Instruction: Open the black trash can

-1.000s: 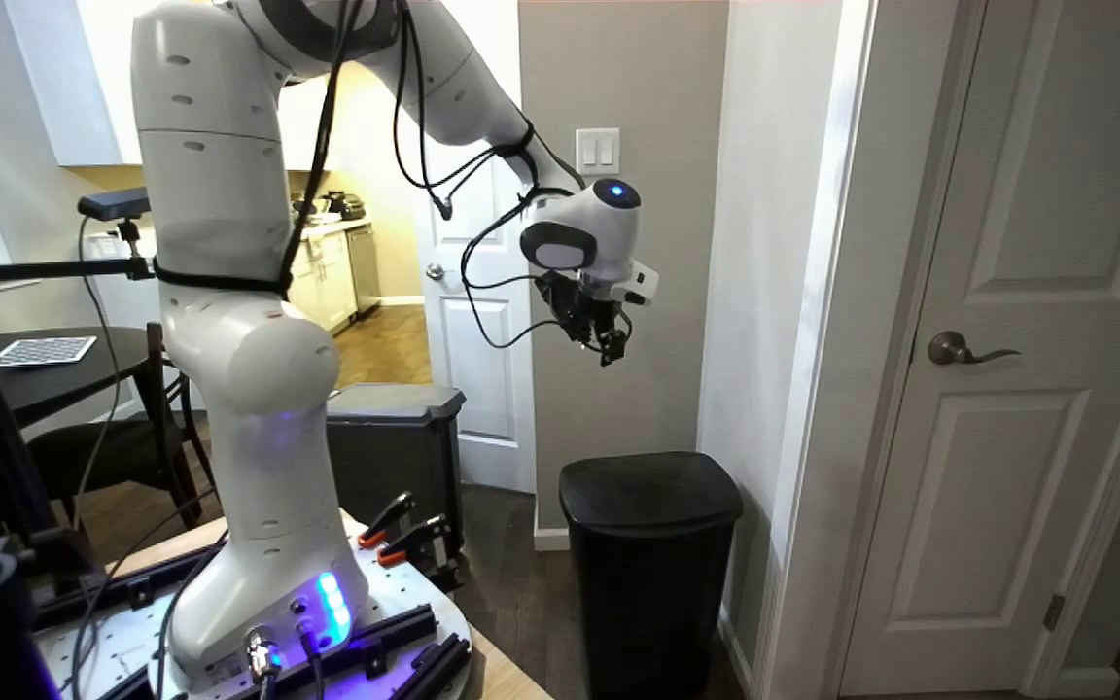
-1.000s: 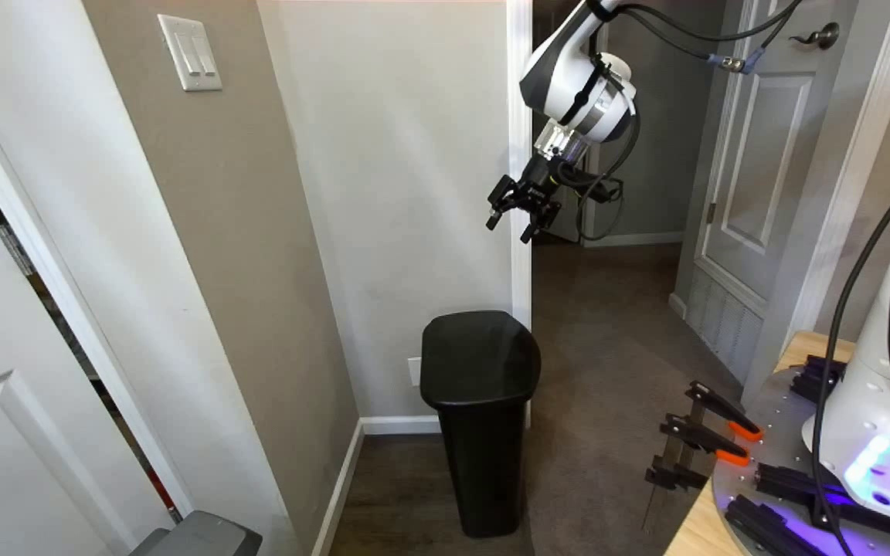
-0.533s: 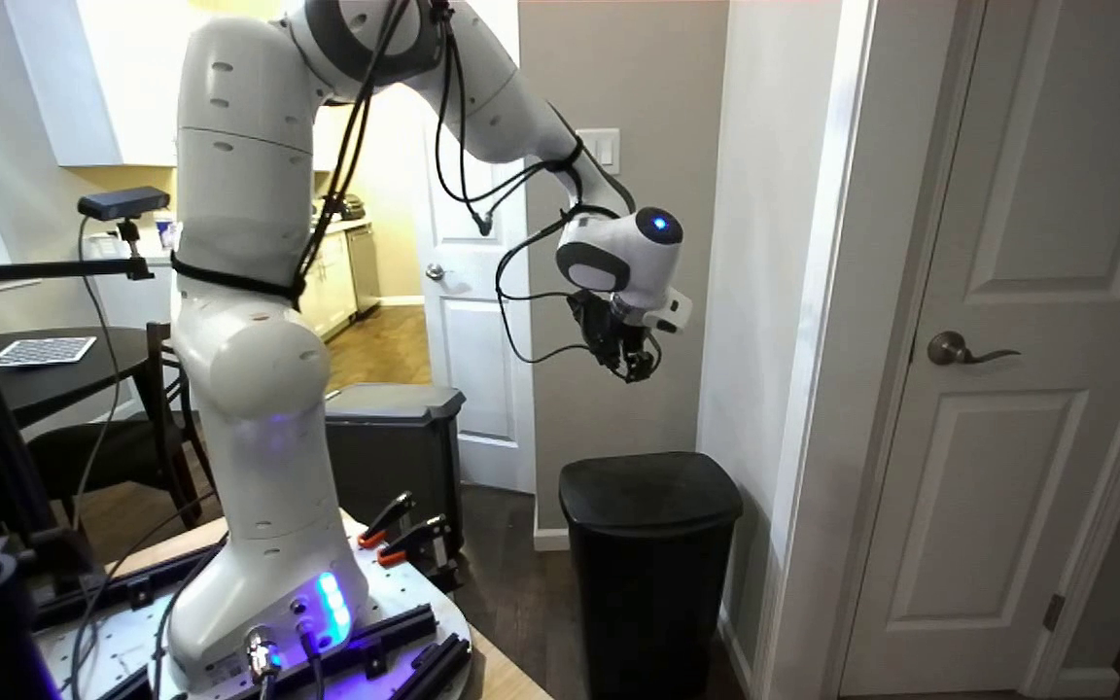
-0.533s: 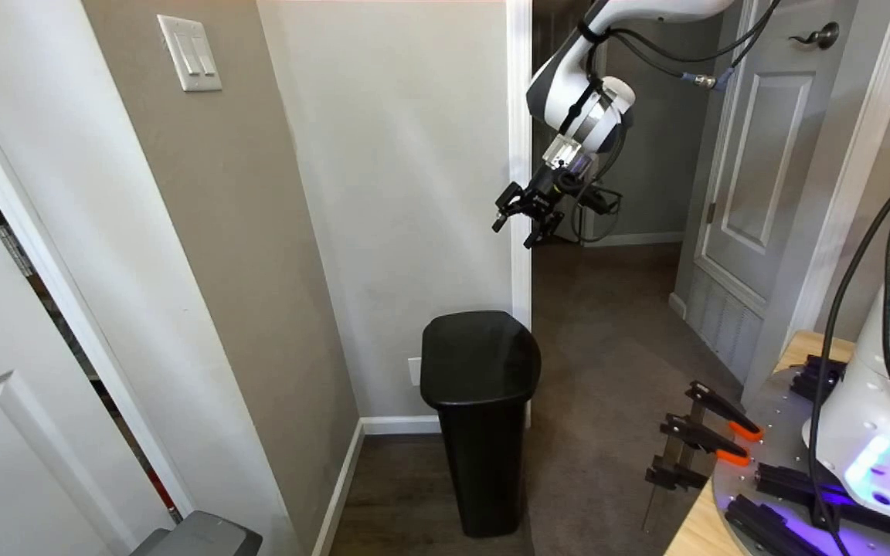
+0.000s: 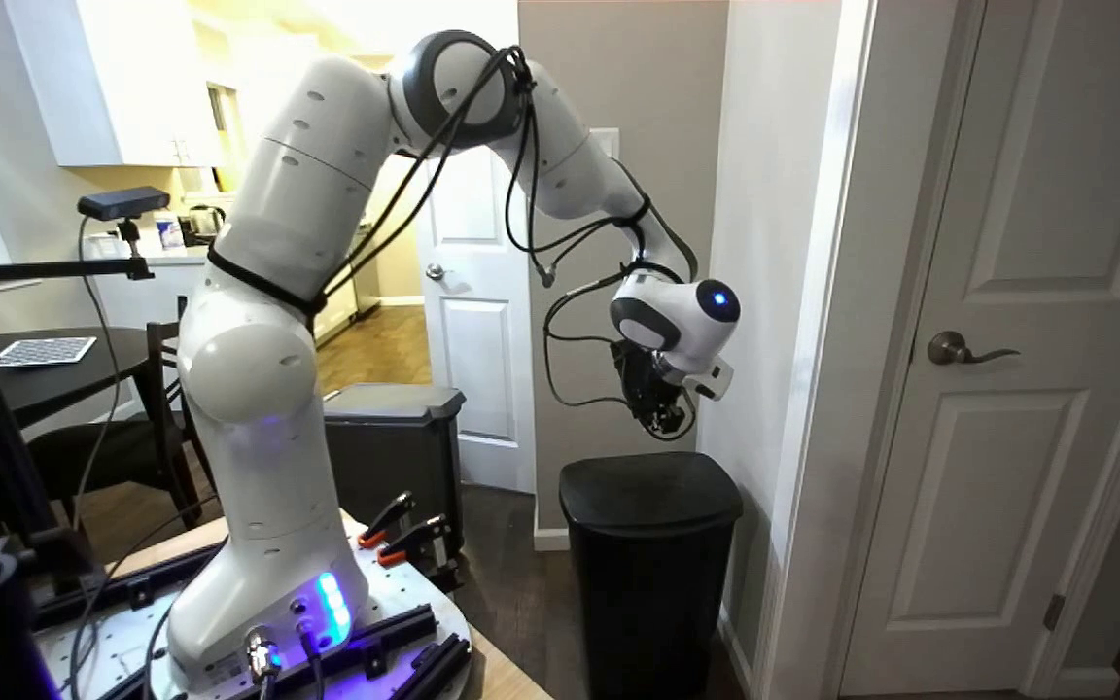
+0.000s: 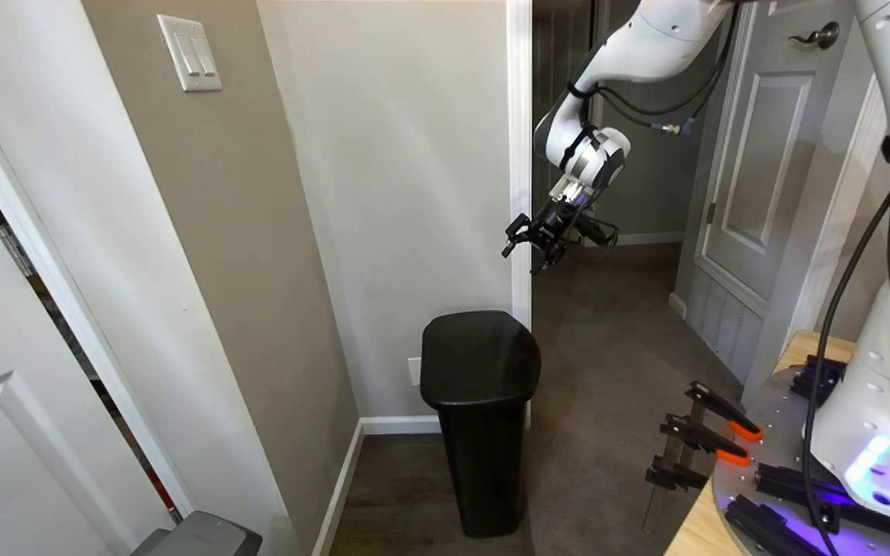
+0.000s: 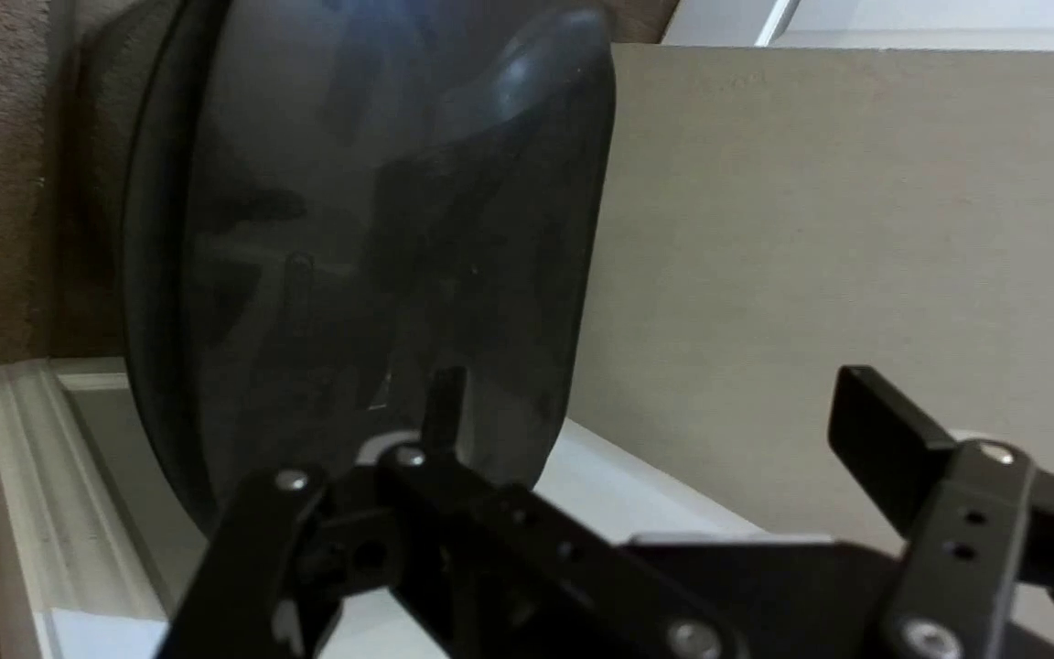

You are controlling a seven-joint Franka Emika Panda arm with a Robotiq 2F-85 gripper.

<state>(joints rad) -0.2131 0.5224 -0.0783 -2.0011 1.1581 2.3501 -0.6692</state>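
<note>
Black plastic, by our judgement, makes up the trash can [image 6: 484,425], which stands upright on the floor [image 6: 395,494] below our claw [image 7: 655,407], a gap between them in both exterior views. Our fingers [image 7: 879,435] are spread well apart with nothing between them. Beneath them lies the lid [image 7: 381,238], down on the can and smooth enough to reflect, so its broad top will probably be slippery and offer no pinch. We expect it to be stiff, light and not fragile. Our best hold should be the bowed edge [image 7: 156,302], to the claw's side away from the tan wall [image 7: 792,229]; the hinge probably runs along the straighter edge [image 7: 586,229] nearer that wall, though we cannot see it. Hooking one fingertip under the bowed overhang and raising it gently seems wise, since the can, if light, may tip or slide.
</note>
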